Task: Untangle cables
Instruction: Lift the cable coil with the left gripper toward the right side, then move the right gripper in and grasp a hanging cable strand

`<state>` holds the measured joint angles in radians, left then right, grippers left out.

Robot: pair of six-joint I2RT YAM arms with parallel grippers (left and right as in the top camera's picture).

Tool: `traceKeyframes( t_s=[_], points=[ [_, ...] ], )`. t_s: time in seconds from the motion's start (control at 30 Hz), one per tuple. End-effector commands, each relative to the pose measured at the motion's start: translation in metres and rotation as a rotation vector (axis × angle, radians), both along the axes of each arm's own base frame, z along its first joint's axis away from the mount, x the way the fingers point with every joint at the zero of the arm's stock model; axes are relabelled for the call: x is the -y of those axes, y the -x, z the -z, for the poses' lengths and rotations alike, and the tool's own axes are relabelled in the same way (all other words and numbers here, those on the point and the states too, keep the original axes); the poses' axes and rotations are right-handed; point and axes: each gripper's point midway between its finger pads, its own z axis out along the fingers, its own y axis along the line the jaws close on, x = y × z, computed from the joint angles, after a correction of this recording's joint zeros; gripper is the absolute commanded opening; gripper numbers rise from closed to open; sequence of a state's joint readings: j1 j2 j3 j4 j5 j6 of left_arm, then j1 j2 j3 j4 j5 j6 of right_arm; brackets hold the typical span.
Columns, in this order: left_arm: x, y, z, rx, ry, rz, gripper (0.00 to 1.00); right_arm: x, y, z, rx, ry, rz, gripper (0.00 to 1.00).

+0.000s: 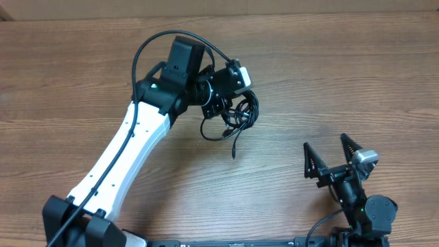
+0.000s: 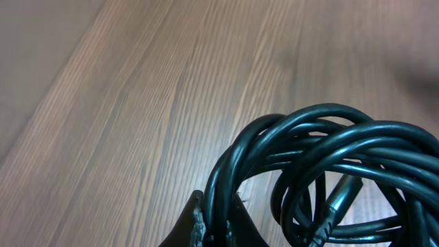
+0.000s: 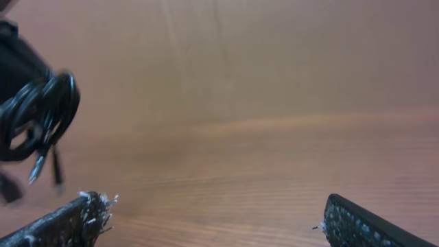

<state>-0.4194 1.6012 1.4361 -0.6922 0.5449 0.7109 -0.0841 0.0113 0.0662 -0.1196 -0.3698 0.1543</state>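
Between the closed fingers of the left gripper (image 2: pixel 218 221) is a loop of the coiled cables (image 2: pixel 322 147), the bundle just in front. The right gripper (image 1: pixel 324 142), well apart, is wide open and holds nothing.

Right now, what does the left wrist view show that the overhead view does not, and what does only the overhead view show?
Only the left wrist view: the left gripper seen close up, shut on strands of the black cable bundle, and a metal plug end inside the coil.
Only the overhead view: the right gripper, open and apart from the bundle, the white left arm, and one loose cable end trailing out of the bundle.
Both: the coiled bundle and the wooden table.
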Motion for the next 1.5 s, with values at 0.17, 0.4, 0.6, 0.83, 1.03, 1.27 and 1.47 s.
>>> traceKeyframes(
  t_s=[0.17,0.4,0.6,0.83,1.03,1.27,1.47],
  points=[
    [0.029,0.037,-0.044,0.015,0.172,0.202,0.04,-0.019,0.043,-0.069,-0.059,-0.061,-0.093,1.0],
    [0.048,0.059,-0.046,-0.048,0.206,0.252,0.04,-0.022,0.065,-0.079,-0.291,-0.091,-0.095,1.0],
    [0.071,0.084,-0.045,-0.053,0.197,0.33,0.04,-0.04,0.068,-0.111,-0.466,-0.144,-0.209,1.0],
    [0.08,0.096,-0.044,-0.059,0.193,0.36,0.04,-0.058,0.057,-0.122,-0.568,-0.267,-0.325,1.0],
    [0.078,0.076,-0.042,-0.046,0.161,0.245,0.04,-0.075,0.068,-0.129,-0.579,-0.304,-0.459,0.69],
    [0.099,0.077,-0.06,-0.02,0.233,0.234,0.04,-0.078,0.07,-0.132,-0.57,-0.306,-0.483,0.68],
    [0.114,0.094,-0.063,-0.016,0.244,0.287,0.04,-0.068,0.06,-0.13,-0.553,-0.283,-0.404,0.68]
  ],
)
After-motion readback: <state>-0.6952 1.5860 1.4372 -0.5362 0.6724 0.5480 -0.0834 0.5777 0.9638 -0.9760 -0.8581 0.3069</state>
